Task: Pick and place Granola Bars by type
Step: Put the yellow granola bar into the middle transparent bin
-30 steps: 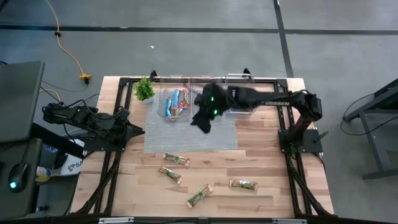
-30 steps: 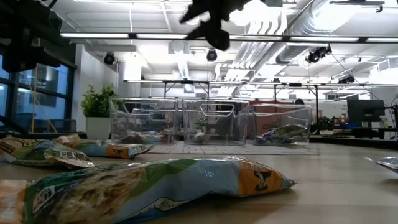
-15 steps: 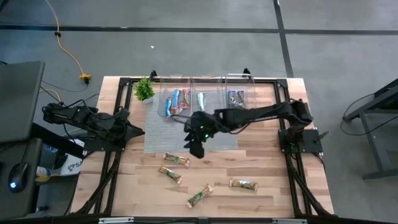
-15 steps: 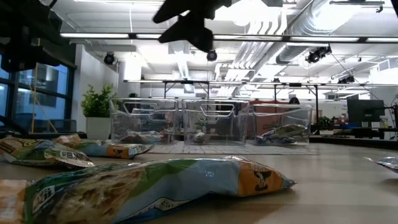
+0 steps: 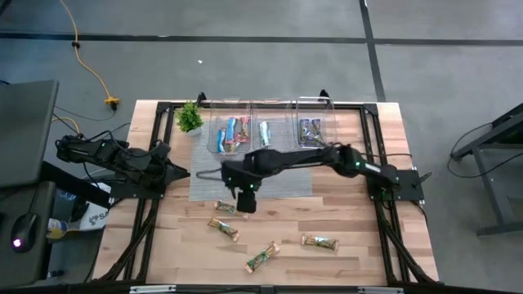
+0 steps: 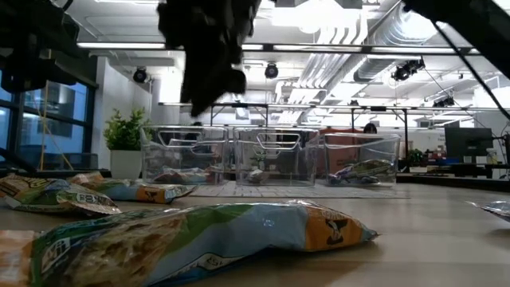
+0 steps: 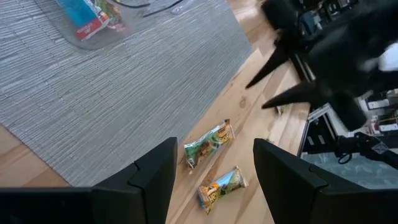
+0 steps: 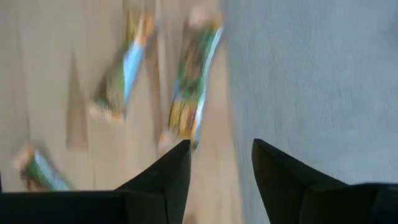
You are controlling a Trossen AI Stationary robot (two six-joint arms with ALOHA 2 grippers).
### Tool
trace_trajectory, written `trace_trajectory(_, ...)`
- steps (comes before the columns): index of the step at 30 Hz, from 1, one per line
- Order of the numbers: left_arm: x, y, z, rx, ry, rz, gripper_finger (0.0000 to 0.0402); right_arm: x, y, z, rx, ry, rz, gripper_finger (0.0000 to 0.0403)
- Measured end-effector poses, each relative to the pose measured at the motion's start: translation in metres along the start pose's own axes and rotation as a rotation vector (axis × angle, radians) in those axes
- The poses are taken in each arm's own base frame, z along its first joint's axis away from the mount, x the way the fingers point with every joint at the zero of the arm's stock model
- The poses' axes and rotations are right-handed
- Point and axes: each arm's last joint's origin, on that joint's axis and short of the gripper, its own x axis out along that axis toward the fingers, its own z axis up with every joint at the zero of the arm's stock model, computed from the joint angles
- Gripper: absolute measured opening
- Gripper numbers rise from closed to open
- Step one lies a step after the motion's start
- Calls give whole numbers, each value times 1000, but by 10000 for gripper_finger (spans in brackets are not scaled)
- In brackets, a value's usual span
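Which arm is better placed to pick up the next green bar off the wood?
Right. The right gripper, jaws open, hangs above the nearest green bar; the left gripper waits at the table's left side.

Right wrist view: motion-blurred; green bars (image 8: 189, 81) smeared, wrapper print unreadable, one bar (image 8: 38, 169) cut off at frame edge. Low view: right hand (image 6: 209, 60) cut by top edge, fingers just a dark shape; nearest bar (image 6: 191, 239) cut off at left/bottom edge. Bin contents (image 6: 362, 170) too small & hazy behind clear walls to tell types. High view: bars in far bins (image 5: 231, 133) too small to sort by kind; left hand (image 5: 173, 171) too dark to read.
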Motion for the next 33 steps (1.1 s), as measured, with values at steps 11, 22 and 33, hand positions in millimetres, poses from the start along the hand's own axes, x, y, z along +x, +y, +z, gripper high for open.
trace_trajectory(11,0,2,-1,5,7,17,204,34,11,4,-15,-9,179,154)
trace_trajectory(22,0,2,-1,5,7,18,204,35,12,14,-50,-115,169,160)
trace_trajectory(33,0,2,-1,6,7,18,204,63,-2,14,-31,-101,141,237)
